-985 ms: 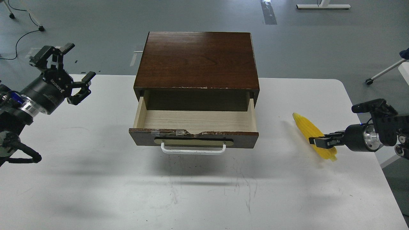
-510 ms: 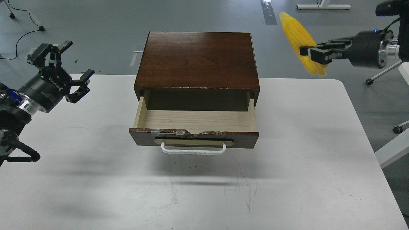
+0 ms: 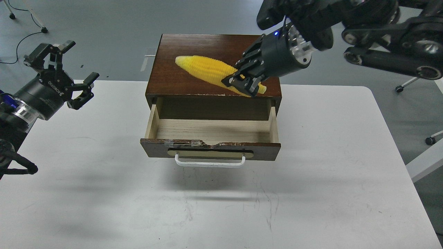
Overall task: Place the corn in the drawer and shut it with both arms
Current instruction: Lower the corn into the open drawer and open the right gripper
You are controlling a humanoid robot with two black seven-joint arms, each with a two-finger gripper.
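Corn (image 3: 211, 72) hangs in the air above the cabinet top (image 3: 193, 52), lying crosswise with its blunt end clenched in the right fingers (image 3: 242, 82), so its length suits the width of the drawer (image 3: 211, 133). The drawer stands open and empty, ready for it. The left fingers (image 3: 60, 74) are spread wide, holding nothing, above the surface (image 3: 104, 193), probably waiting to help push.

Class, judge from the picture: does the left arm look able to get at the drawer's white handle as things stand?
Probably yes. The left gripper hangs open and empty, off to the side of the drawer; only bare table lies between it and the handle.
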